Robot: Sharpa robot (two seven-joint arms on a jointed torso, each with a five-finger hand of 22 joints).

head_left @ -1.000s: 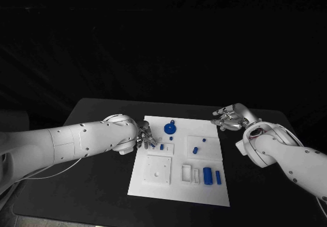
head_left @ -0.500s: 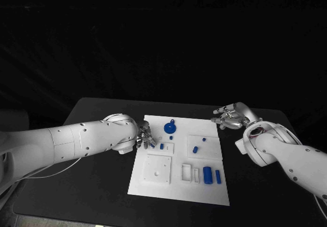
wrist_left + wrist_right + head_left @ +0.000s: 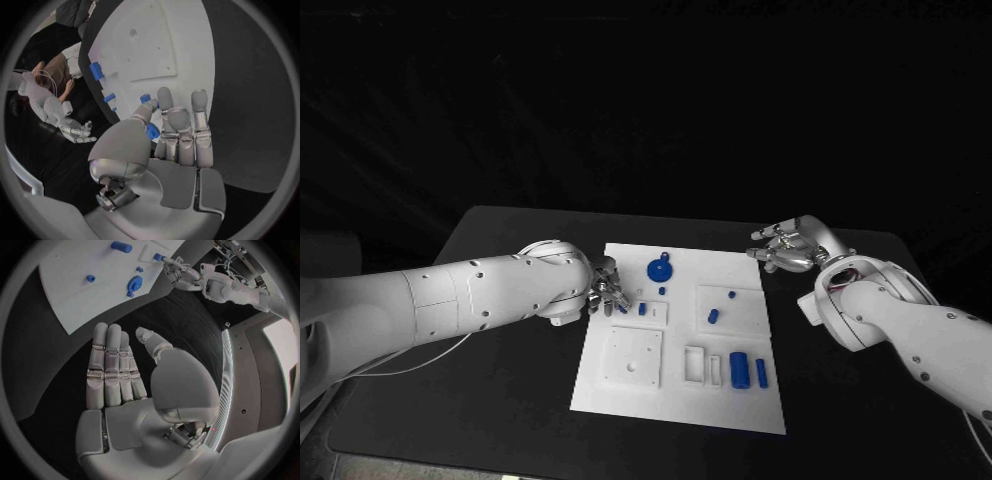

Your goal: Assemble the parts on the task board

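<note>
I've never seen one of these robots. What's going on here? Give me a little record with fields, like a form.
Surface: black table
Board: white task board in the middle of the table
Parts: blue pieces on the board, among them a round part at its far end and a cylinder nearer the robot
Left hand: at the board's left edge, pinching a small blue part
Right hand: open, holding nothing, above the table off the board's far right corner

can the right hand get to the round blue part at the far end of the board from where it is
Probably yes: the right hand is open beside the task board, and nothing stands between it and the round blue part.
</note>
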